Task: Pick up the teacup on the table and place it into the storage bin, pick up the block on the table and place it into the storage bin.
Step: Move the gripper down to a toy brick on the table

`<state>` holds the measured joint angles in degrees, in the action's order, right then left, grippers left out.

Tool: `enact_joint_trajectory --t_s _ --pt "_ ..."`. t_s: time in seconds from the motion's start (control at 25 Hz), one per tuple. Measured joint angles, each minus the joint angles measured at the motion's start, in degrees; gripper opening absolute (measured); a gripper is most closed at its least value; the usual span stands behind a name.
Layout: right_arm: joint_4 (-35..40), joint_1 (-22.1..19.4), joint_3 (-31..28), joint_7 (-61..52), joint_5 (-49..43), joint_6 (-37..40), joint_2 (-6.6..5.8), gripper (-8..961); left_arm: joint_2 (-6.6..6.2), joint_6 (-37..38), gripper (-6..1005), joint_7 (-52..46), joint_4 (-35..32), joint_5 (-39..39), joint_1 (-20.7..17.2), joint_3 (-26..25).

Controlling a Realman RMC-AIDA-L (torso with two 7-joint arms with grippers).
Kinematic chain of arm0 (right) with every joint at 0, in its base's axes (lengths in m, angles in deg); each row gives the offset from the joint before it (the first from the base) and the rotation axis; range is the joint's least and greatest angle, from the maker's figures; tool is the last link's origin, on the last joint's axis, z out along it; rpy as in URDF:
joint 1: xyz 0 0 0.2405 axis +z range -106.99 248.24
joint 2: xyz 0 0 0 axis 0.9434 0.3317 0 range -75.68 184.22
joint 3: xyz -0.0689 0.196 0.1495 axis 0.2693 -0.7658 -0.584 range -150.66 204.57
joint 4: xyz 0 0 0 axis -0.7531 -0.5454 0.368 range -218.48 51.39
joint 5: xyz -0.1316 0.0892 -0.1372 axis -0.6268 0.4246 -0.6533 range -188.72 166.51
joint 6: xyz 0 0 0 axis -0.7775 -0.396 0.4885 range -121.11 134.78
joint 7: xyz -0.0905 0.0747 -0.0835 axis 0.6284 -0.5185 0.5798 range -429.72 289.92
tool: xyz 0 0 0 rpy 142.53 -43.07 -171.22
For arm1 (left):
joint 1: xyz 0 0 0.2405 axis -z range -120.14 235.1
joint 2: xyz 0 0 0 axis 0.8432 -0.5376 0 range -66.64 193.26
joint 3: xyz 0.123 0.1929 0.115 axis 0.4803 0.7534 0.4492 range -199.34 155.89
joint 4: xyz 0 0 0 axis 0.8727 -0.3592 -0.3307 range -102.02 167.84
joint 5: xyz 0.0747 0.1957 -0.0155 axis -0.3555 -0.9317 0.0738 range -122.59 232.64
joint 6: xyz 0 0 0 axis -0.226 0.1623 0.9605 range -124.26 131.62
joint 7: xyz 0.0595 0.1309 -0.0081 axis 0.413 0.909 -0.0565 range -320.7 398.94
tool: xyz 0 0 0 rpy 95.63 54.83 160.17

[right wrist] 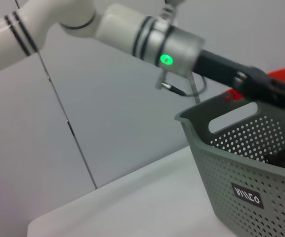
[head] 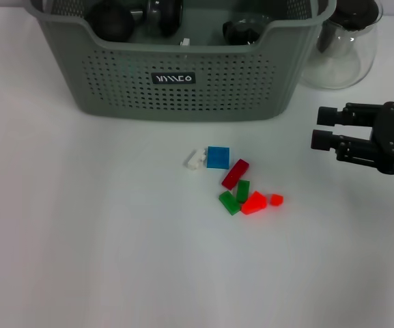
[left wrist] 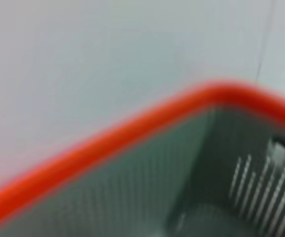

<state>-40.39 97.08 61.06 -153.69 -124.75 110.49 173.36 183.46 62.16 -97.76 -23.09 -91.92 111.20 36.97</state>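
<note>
The storage bin stands at the back of the table, and its perforated corner also shows in the right wrist view. Dark rounded things lie inside it; I cannot tell what they are. No teacup shows on the table. Several small blocks lie in a cluster in front of the bin: white, blue, dark red, green and orange-red. My right gripper hovers open and empty to the right of them, fingers pointing at the cluster. My left gripper reaches over the bin's rim.
A clear glass jug stands right of the bin, behind my right gripper. The left wrist view shows only a blurred grey slotted wall under an orange-red edge. White table spreads to the left and front of the blocks.
</note>
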Motion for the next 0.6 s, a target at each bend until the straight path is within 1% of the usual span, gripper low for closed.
enact_joint_trajectory --t_s 0.08,0.12,0.16,0.2,0.24,0.28,0.36,0.4,0.44,0.48,0.52,0.6 --pt "0.0 0.0 -0.1 0.0 0.0 0.0 0.00 535 0.89 1.9 496 3.8 -6.8 7.1 -5.0 -2.6" --pt "0.0 -0.1 -0.1 0.0 0.0 0.0 -0.03 535 1.57 3.7 543 8.0 -11.1 13.4 -9.1 -4.6" --pt "0.0 -0.1 -0.2 0.1 0.0 0.0 -0.05 535 1.86 5.1 591 11.4 -13.5 18.3 -11.8 -5.8" --pt "0.0 -0.2 -0.2 0.2 0.0 -0.1 -0.05 535 2.10 7.6 604 16.7 -15.4 26.0 -15.5 -7.1" --pt "0.0 -0.2 -0.2 0.3 0.0 -0.1 -0.06 535 2.20 11.5 618 23.6 -16.5 35.4 -20.4 -8.6" --pt "0.0 -0.3 -0.2 0.3 0.0 -0.1 -0.06 535 2.33 14.0 631 27.4 -16.5 40.3 -22.6 -9.7" --pt "0.0 -0.3 -0.2 0.3 0.0 -0.2 -0.06 535 3.10 20.6 657 35.6 -15.6 49.0 -27.3 -13.7" --pt "0.0 -0.3 -0.2 0.3 0.0 -0.3 -0.07 535 3.10 20.6 671 35.6 -15.6 49.0 -27.3 -13.7" --pt "0.0 -0.3 -0.2 0.3 0.0 -0.3 -0.07 535 4.09 27.5 684 43.9 -12.5 53.2 -30.9 -18.3" --pt "0.0 -0.2 -0.2 0.2 0.0 -0.4 -0.08 535 4.12 28.7 697 45.9 -11.3 53.2 -31.4 -19.1" --pt "0.0 -0.2 -0.2 0.1 0.0 -0.5 -0.08 535 4.32 31.4 710 50.5 -8.5 52.8 -32.7 -20.8" --pt "0.0 -0.2 -0.2 -0.1 0.0 -0.7 -0.14 535 4.30 34.4 737 59.6 -0.5 51.6 -34.0 -23.3"
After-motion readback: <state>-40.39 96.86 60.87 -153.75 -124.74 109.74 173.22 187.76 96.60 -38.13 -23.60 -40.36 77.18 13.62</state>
